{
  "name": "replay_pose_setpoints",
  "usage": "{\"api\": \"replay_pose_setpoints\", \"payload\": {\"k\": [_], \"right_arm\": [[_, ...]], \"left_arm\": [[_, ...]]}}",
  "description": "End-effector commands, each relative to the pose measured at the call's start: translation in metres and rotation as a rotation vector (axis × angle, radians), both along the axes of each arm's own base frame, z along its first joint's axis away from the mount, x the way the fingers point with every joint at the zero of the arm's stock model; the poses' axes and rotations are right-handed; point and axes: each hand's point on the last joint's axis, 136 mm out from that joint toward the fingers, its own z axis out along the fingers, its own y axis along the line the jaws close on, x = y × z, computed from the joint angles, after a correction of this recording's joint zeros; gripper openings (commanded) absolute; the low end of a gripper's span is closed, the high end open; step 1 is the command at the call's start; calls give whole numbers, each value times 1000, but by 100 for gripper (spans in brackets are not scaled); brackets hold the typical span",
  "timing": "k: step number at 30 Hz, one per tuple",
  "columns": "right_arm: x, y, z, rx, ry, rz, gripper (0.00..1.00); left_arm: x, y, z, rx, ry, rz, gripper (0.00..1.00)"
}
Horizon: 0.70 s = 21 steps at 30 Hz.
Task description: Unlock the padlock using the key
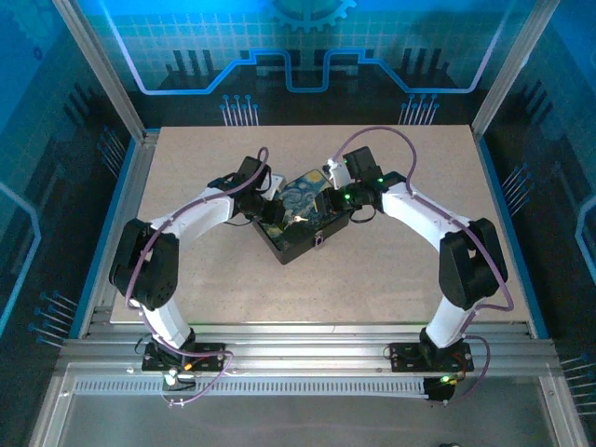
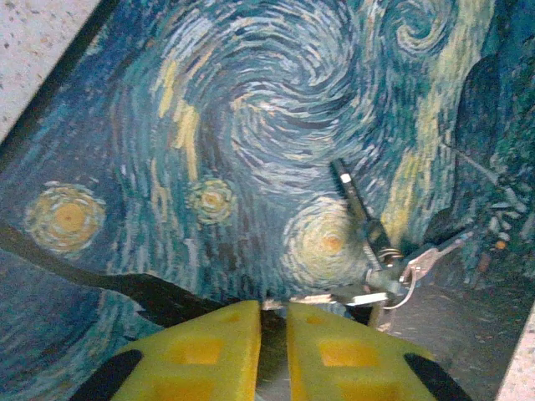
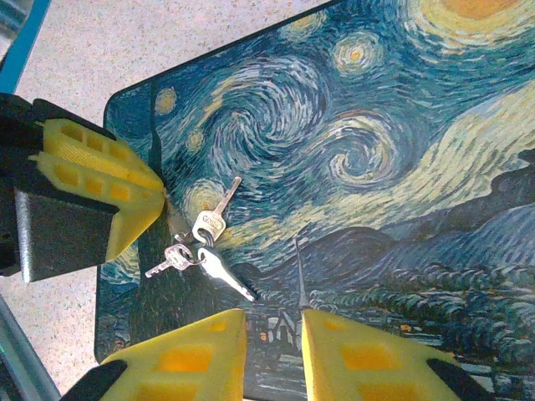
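Observation:
A bunch of small silvery keys (image 3: 205,242) on a ring lies on the swirly blue painted lid of a dark box (image 1: 298,222). My left gripper (image 2: 272,307) is part open by the keys (image 2: 351,297), holding nothing. The right wrist view shows this gripper (image 3: 163,199) at the left of the bunch. My right gripper (image 3: 272,334) hangs open just over the lid, right beside the keys, with nothing between its fingers. A small pale fitting (image 1: 319,240) sits on the box's front wall. I cannot tell whether it is the padlock.
The box sits in the middle of a speckled beige table (image 1: 419,279), with both arms bent in over it. Metal frame posts (image 1: 102,74) and blue panels wall in the table.

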Motion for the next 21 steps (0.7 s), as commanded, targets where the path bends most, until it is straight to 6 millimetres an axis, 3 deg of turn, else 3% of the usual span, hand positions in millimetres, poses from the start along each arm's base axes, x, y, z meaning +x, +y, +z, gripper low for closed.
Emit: {"api": "replay_pose_setpoints", "payload": {"k": [1,4,8,14,21], "right_arm": [[-2,-1,9,33,-8,2,25],[-6,2,9,21,-16,38,26],[-18,21,11,-47,-99,172,29],[-15,43,10,-99,-189,295,33],[-12,63,2,-130,-254,397,36]], "left_arm": [[-1,1,-8,44,12,-14,14],[-1,3,-2,51,8,-8,15],[0,4,18,24,-23,12,19],[0,11,50,-84,-35,53,24],[1,44,63,-164,-6,201,26]]}}
